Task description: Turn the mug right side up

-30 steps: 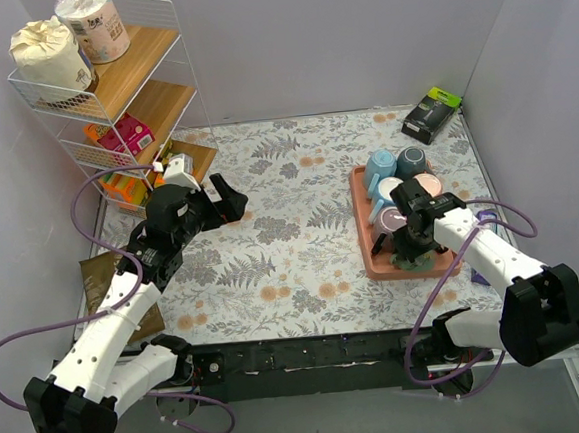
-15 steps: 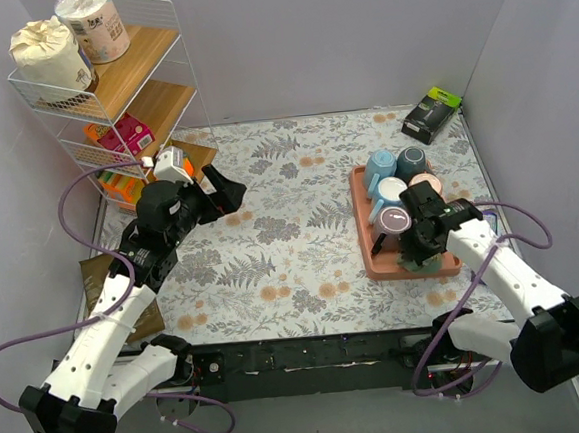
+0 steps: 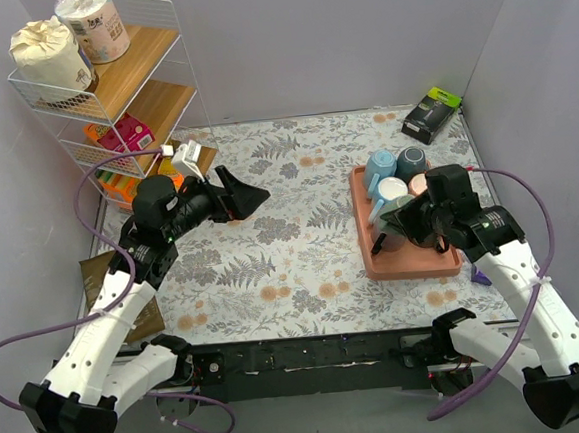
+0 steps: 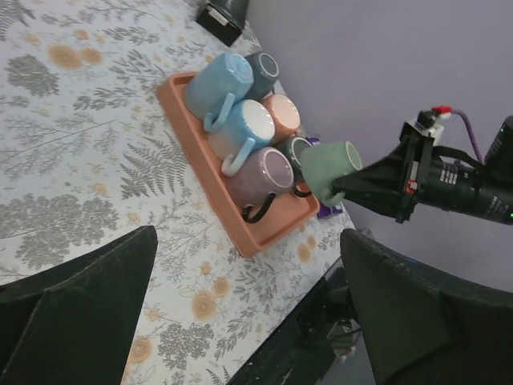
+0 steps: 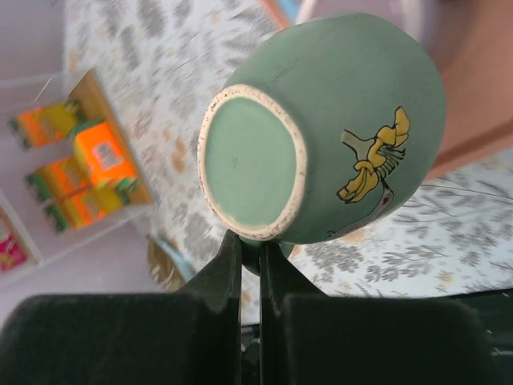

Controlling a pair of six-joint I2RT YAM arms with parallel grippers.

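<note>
My left gripper should next take over the sage-green ceramic mug, clenched in my right tool.

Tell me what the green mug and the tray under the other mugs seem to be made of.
The green mug: likely glazed ceramic, satin green; the foot ring is bare, pale and speckled, and a yellow motif is painted on the side. The tray: probably moulded plastic, matte terracotta, one piece with a raised rim; coated metal cannot be ruled out.
</note>
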